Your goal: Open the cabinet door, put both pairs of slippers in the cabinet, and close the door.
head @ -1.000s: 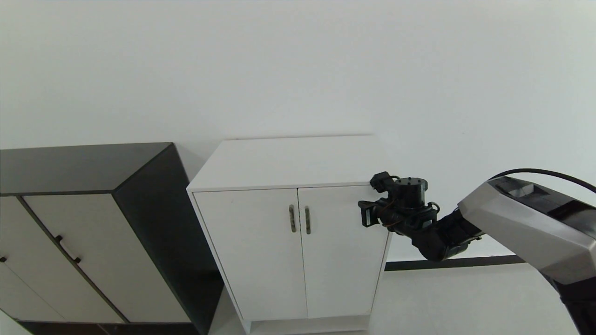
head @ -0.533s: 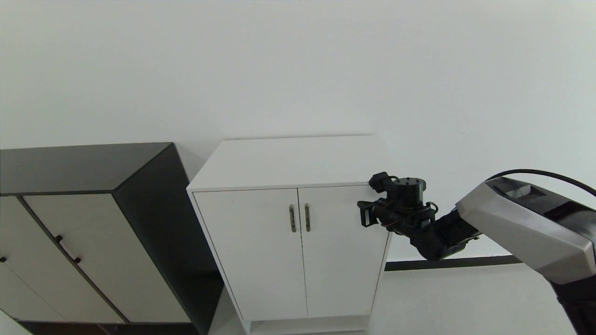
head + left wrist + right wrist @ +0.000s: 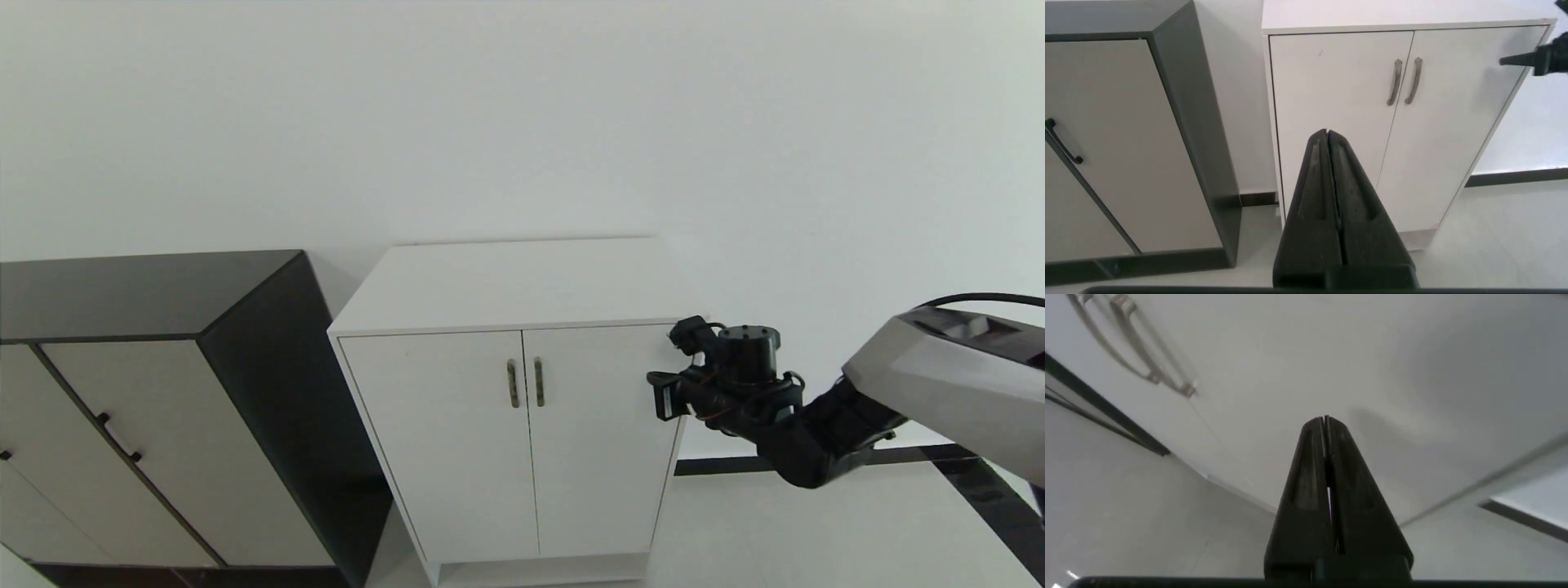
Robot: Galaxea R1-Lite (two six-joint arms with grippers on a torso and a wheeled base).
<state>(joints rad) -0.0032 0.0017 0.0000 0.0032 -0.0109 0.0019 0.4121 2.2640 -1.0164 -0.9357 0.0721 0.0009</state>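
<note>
White cabinet [image 3: 506, 282] stands with both doors [image 3: 445, 445] shut, handles [image 3: 512, 384] side by side.

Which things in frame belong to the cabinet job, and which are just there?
Job:
- white cabinet, doors shut
- its handles
- right gripper by the cabinet's upper right corner, jaws shut
- left gripper held back from the cabinet, jaws shut

Just there:
- dark cabinet left of the white one
- black baseboard strip
</note>
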